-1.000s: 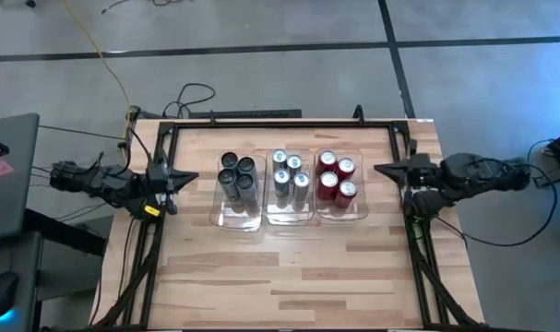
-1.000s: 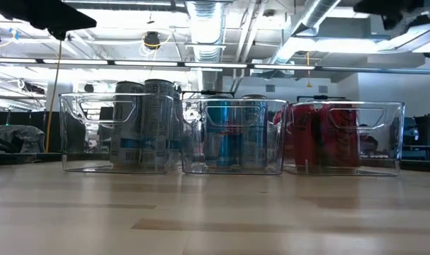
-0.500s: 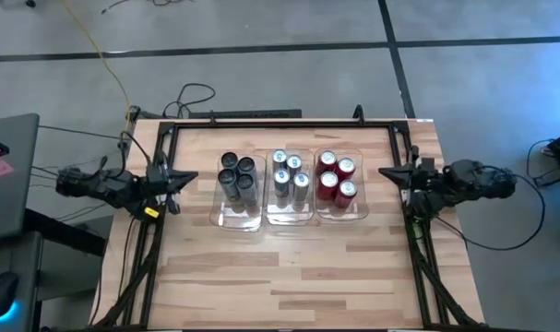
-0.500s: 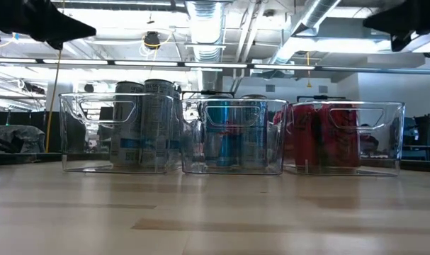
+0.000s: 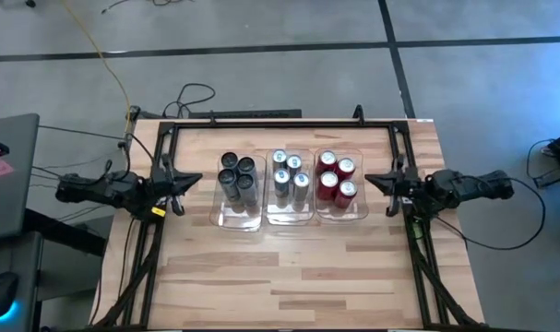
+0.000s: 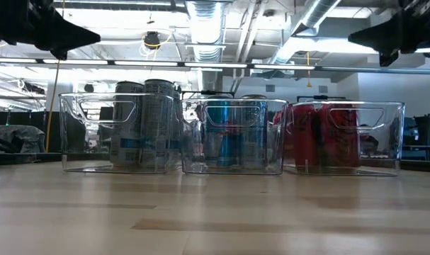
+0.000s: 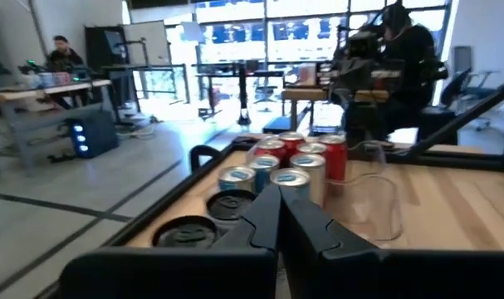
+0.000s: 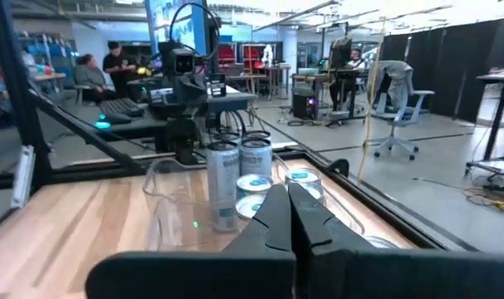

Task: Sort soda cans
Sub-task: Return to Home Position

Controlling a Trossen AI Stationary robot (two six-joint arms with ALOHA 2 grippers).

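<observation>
The whole table (image 5: pixel 289 267) is taken from straight above in the high view. In the low view it is seen level from its front edge, close to the surface. The wrist views are aimed inward from the left and right edges. The three bins (image 5: pixel 290 214) of cans (image 5: pixel 281 178) are shared by all.

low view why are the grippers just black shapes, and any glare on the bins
Low view: bright ceiling lights behind them turn the left gripper and right gripper into silhouettes; the clear bins catch pale highlights along their rims, yet the soda cans read through them. High view: even light, no hard shadows on the table.
</observation>
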